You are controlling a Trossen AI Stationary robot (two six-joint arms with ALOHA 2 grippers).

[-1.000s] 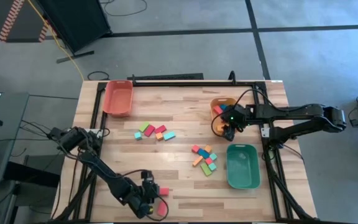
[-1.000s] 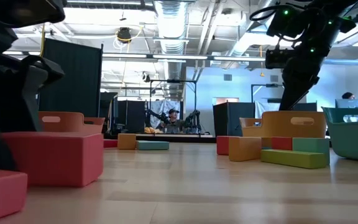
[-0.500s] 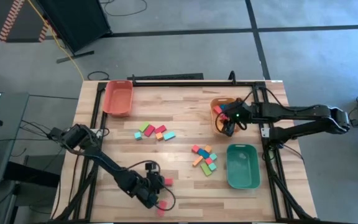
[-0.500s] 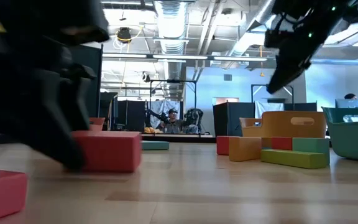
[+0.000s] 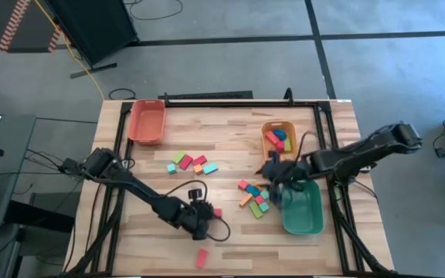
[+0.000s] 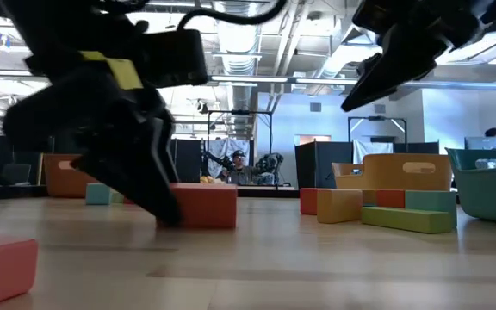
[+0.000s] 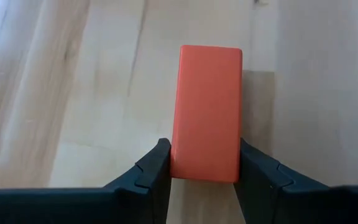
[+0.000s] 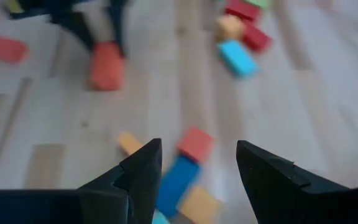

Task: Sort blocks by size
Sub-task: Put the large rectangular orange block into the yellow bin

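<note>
My left gripper [image 7: 205, 177] is shut on a red block [image 5: 215, 212] near the table's front, left of centre. Another red block [image 5: 202, 257] lies flat by the front edge. My right gripper [image 8: 199, 171] hangs open over a cluster of blocks [image 5: 253, 197] to the left of the green tray [image 5: 301, 207], touching none; red [image 8: 196, 143] and blue [image 8: 178, 177] blocks lie beneath its fingers. A second cluster [image 5: 191, 164] lies mid-table. More blocks sit in the orange tray [image 5: 278, 137]. My left gripper pinches the red block's two long sides [image 7: 207, 162] between its two fingers, at the end nearest the gripper. The fingers [image 7: 157, 168] slant down and lie along the block. In the low view the block [image 6: 203, 207] stays level, its underside seemingly on the table.
A red-orange tray [image 5: 146, 121] stands at the far left of the table. The orange tray is at the far right, the green tray at the near right. Bare wood lies between the two clusters and along the front edge.
My left gripper has carried the red block away from the front edge, toward the table's right and far side, the block staying level and low. My right gripper has swung from the orange tray toward the near edge, over the right cluster, turning as it went; it stays open.
</note>
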